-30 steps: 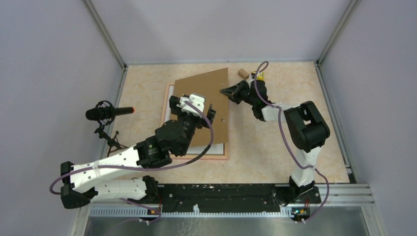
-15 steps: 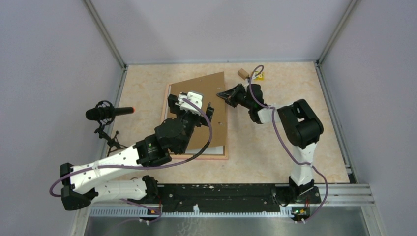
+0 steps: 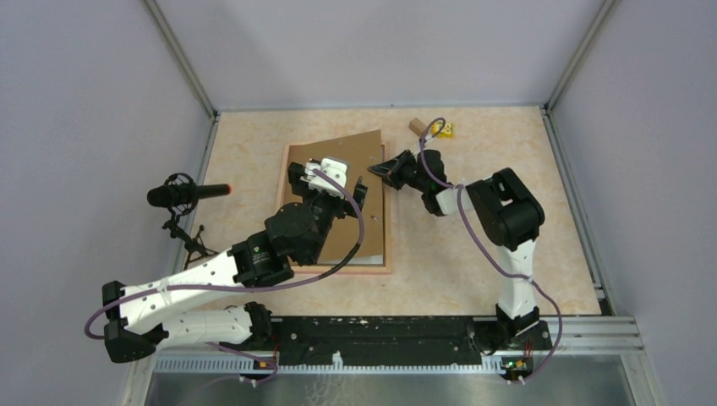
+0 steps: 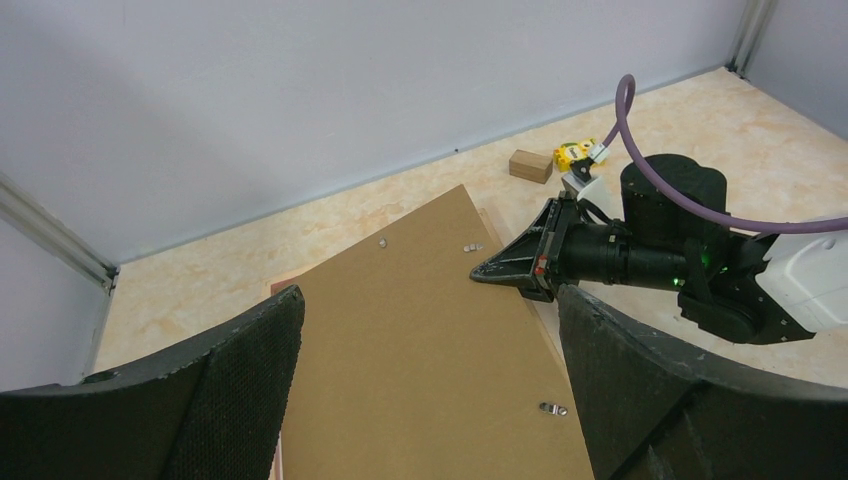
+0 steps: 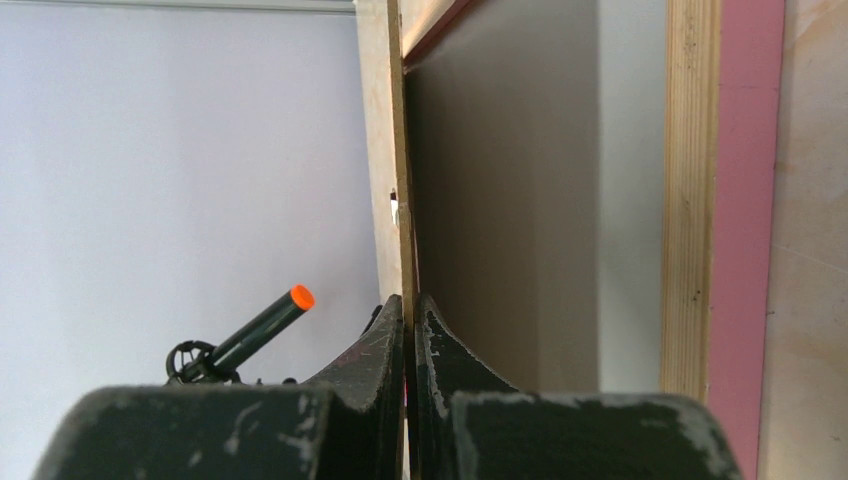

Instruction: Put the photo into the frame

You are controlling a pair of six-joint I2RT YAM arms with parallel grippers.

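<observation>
Top external view is showing the frame (image 3: 363,269) lying flat on the desk (image 3: 473,152), its long axis running from near to far, just ahead of the left arm. A brown backing board (image 3: 355,152) is covering most of it, long axis running the same way but twisted a little, so its far right corner is poking out past the frame's far rail. The photo (image 3: 374,254) is lying inside the frame with its white back up, under the board. Only a pale strip of it is showing at the near right corner, and again in the right wrist view between the board's shadowed underside and the wooden rail.

The right tool (image 3: 378,168) is reaching in from the right, pointing left, and its fingers are pinching together on the board's thin right edge near the far end. That edge is standing clear of the photo, so the board is leaning down toward its left side. The left tool (image 3: 325,182) is hovering over the middle of the board with its fingers spread wide, gripping nothing.

The photo seems to be seated already, so the step in hand is probably laying the board down over it. That is turning on the board's far right corner: it is sitting outside the rails, and it likely needs to swing left and toward the arms before the lifted edge can drop into the recess. The right arm is the one gripping that edge, while the left is held high above the board.
</observation>
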